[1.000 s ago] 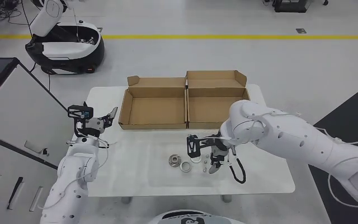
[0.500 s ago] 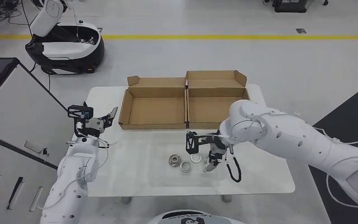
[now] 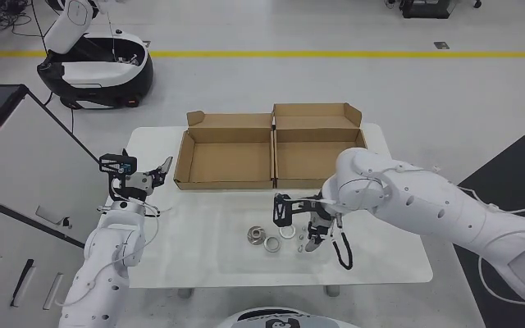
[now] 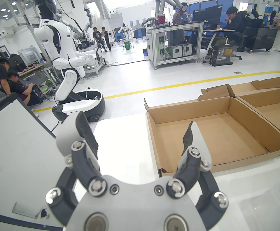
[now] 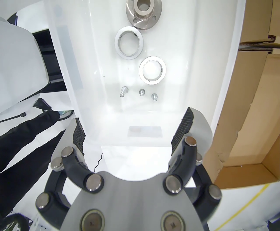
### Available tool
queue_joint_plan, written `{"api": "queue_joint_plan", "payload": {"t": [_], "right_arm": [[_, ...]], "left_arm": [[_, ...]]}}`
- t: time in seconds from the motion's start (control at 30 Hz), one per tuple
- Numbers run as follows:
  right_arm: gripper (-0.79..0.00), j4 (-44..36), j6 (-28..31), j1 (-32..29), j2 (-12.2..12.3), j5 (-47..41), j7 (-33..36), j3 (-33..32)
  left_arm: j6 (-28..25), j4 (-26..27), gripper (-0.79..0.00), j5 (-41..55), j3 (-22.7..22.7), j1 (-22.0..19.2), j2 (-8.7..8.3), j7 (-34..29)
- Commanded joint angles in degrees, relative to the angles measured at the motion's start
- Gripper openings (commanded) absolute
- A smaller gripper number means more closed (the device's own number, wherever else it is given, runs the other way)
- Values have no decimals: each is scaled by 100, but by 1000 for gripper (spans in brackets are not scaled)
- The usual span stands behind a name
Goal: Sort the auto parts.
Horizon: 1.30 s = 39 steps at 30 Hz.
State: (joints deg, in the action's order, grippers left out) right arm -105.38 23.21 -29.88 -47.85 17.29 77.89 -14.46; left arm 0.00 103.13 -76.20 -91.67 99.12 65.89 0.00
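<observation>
No text, number, brand mark or sign can be read in any view. A pale rectangular label (image 5: pixel 145 132) lies flat on the desk (image 5: pixel 192 54); its print is too faint to make out.

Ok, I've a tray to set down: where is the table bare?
Bare: the table on its left stretch, between the left gripper and the flange, and inside both cardboard boxes. Crowded: around rings and bolts by the right gripper.
</observation>
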Motion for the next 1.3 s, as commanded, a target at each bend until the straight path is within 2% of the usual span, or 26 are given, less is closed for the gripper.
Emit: {"api": "queue_joint_plan", "payload": {"t": [0.0,0.03,0.07,0.1,0.13,0.33,0.67,0.97,1.27], "right_arm": [[0,-10,-21,-14,-28,20,66,15],[0,-1,-21,-21,-44,21,84,19],[-37,17,-24,-27,-60,17,105,24],[-345,34,-26,-32,-72,5,121,28],[-419,71,-26,-38,-95,-22,135,28],[-413,225,37,-52,-207,-64,167,39],[-453,497,125,-112,-415,-89,193,168],[-443,674,119,-52,-611,-204,199,420],[-465,763,13,-122,-706,-266,305,472]], "left_arm": [[0,0,0,0,0,0,0,0],[0,0,0,0,0,0,0,0],[0,0,0,0,0,0,0,0],[0,0,0,0,0,0,0,0],[0,0,0,0,0,0,0,0],[0,0,0,0,0,0,0,0],[0,0,0,0,0,0,0,0],[0,0,0,0,0,0,0,0],[0,0,0,0,0,0,0,0]]}}
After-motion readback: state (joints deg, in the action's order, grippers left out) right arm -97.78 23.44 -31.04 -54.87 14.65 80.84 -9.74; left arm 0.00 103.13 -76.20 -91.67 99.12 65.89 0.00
